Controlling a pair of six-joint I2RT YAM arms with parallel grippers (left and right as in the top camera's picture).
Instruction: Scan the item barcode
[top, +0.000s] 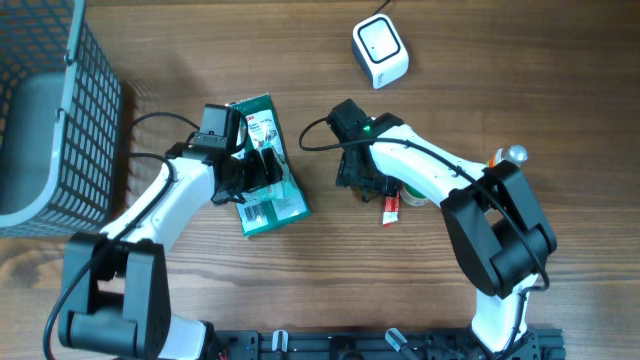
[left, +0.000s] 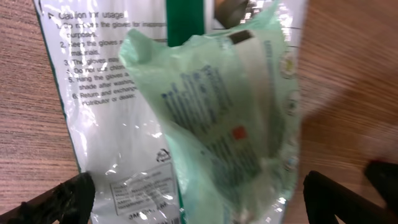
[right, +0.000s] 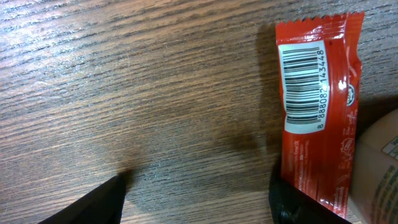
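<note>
A green and white glove package (top: 268, 170) lies on the wooden table, its printed white back partly covered by a separate crumpled light-green packet. My left gripper (top: 250, 178) (left: 199, 205) hangs open just above it, one black fingertip (left: 62, 200) at each side of the package. A small red packet (top: 390, 208) lies right of centre, its barcode (right: 303, 87) facing up. My right gripper (top: 365, 180) (right: 196, 199) stands open over bare wood beside that packet, the right fingertip (right: 301, 205) at the packet's edge. The white scanner (top: 379, 50) sits at the back.
A grey wire basket (top: 50, 110) fills the far left. A round beige item (top: 413, 196) (right: 380, 163) lies against the red packet, and a silver-topped object (top: 514, 155) shows behind the right arm. Black cables trail from both wrists.
</note>
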